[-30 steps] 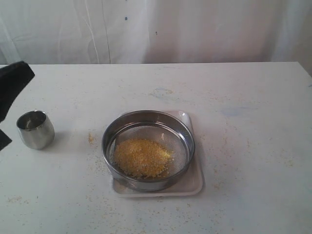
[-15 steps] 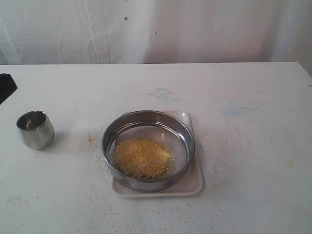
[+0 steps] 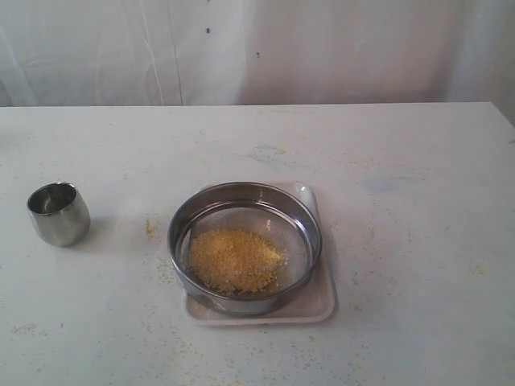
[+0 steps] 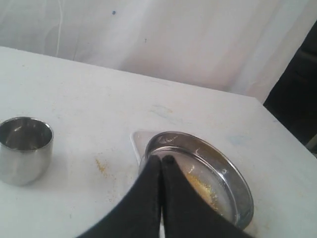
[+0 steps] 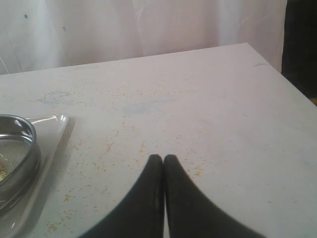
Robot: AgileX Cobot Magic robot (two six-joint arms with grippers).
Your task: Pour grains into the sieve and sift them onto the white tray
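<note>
A round steel sieve (image 3: 245, 245) is sitting on a white tray (image 3: 318, 301) in the middle of the tabletop (image 3: 402, 241), hiding all but the tray's rim and corners, with yellow grains (image 3: 235, 259) heaping on its mesh. A small steel cup (image 3: 59, 213) is standing well to the left, its inside too dim to read. The left tool (image 4: 161, 159) and right tool (image 5: 164, 157), showing only in wrist views, are pressing their jaws together, gripping nothing.

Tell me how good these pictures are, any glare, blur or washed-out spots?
Exterior view: soft and hazy, flat light, pale backdrop washed out, faint shadow beside the steel cup. Left wrist view: bright glints on the sieve rim, left hand a dark featureless shape. Right wrist view: right hand equally dark, table evenly lit.
</note>
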